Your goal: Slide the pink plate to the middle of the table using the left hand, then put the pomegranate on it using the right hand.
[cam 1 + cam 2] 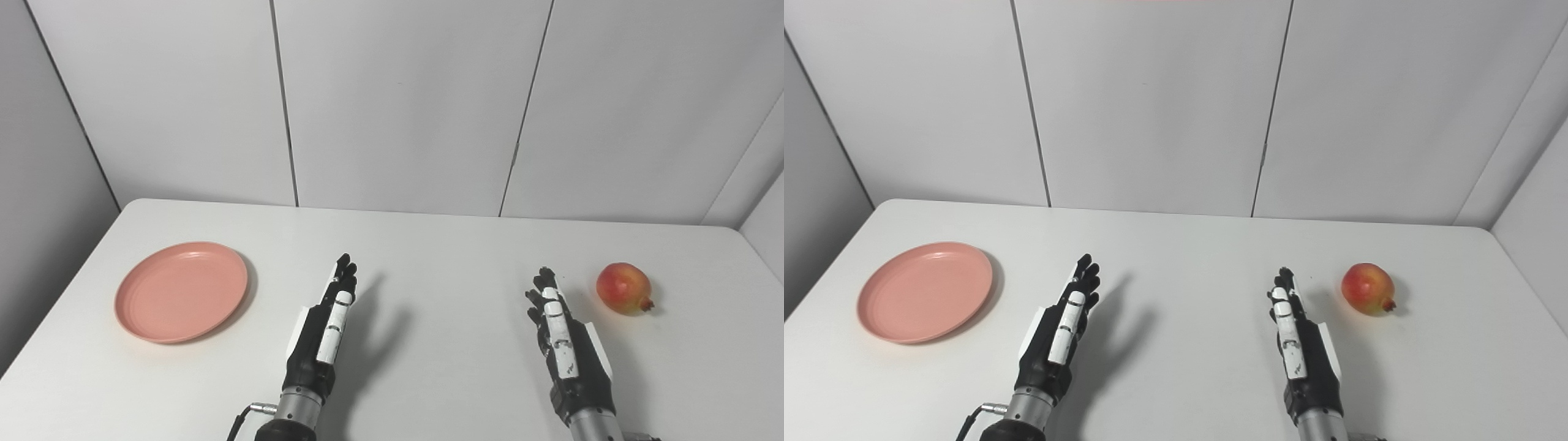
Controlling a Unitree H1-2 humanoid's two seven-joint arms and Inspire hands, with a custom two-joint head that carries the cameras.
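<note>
- Pink plate point(181, 291) lying flat on the white counter point(429, 245), far on the left side, well away from the middle, with nothing on it.
- Pomegranate point(623, 287) resting on the counter on the right side, red with yellowish patches, its small crown pointing to the right and toward the near edge.
- Left hand point(323, 334) raised over the near middle-left of the counter, edge-on to the cameras, thumb side up, palm facing inward; fingers point(344, 275) stretched out straight and lying close alongside one another, holding nothing.
- Left hand to the right of the plate, apart from it, not touching its rim.
- Right hand point(1301, 349) held the same way over the near middle-right, palm facing inward toward the other hand; fingers point(1285, 283) extended and loosely side by side, closed on nothing.
- Right hand near the pomegranate, just left of it and nearer the front edge, with a clear gap between fingertips and fruit.
- Shadows of both hands falling on the counter just to the right of each.
- Bare counter between the two hands.
- Pale grey wall panels point(1151, 104) with dark vertical seams behind the counter.
</note>
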